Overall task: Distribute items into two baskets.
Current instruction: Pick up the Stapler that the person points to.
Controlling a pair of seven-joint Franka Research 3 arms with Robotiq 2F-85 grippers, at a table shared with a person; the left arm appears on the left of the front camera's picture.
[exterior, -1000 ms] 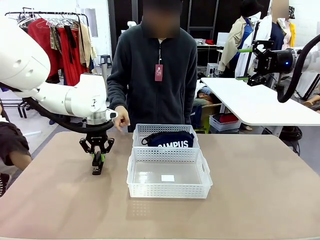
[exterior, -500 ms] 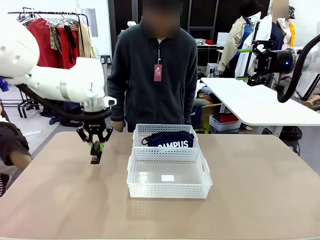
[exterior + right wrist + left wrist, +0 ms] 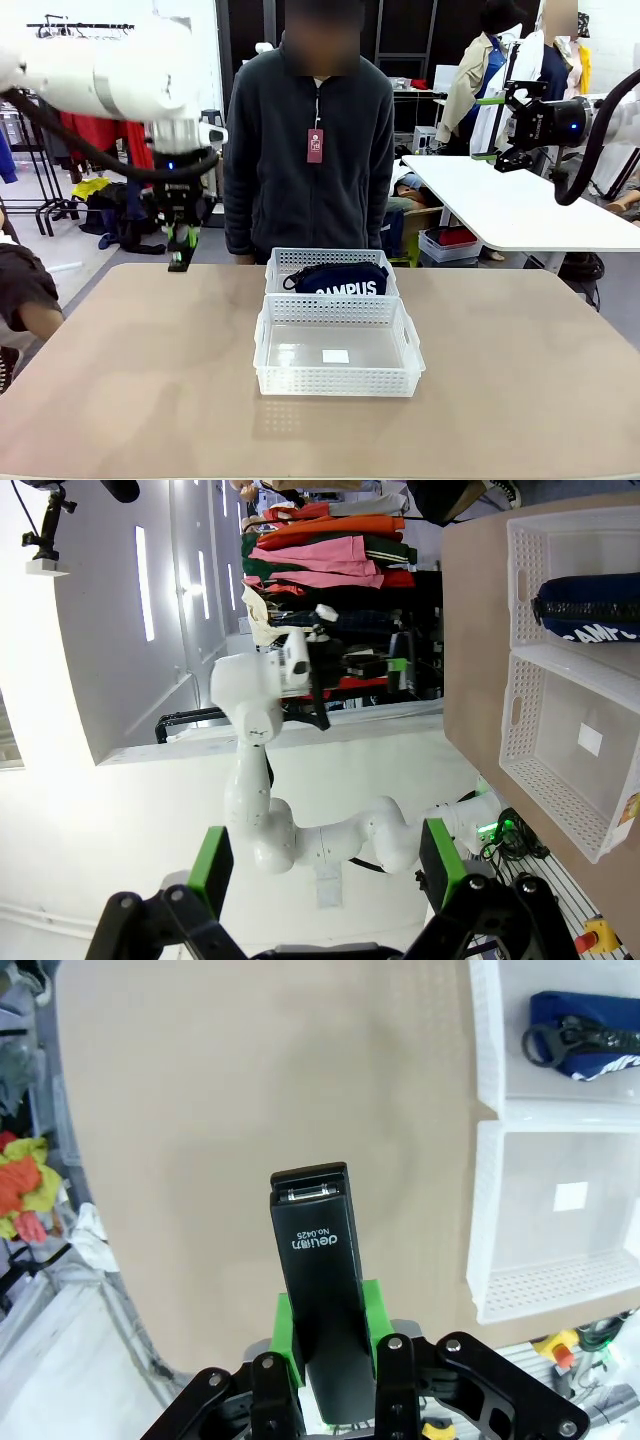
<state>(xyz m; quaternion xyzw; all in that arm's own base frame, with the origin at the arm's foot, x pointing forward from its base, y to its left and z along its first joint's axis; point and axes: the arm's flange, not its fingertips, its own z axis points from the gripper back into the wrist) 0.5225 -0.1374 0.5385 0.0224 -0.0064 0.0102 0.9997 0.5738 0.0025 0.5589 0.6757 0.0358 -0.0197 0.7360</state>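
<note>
My left gripper pinches the black stapler at its rear end, high up, left of the empty basket. It seems rigid, light and smooth; its flat sides suit the pads.

Bright, even indoor light from overhead falls on the matte tan worktop. Well to the right of the left tool and lower in the picture, a soft shadow edges the nearer translucent-white lattice plastic basket. In the left wrist view a faint broad shadow darkens the worktop beyond that tool. The small black desk stapler clamped in it is sharp, its print legible. Beyond the right tool a white wall is blown out, and straight lines bow toward the edges.
</note>
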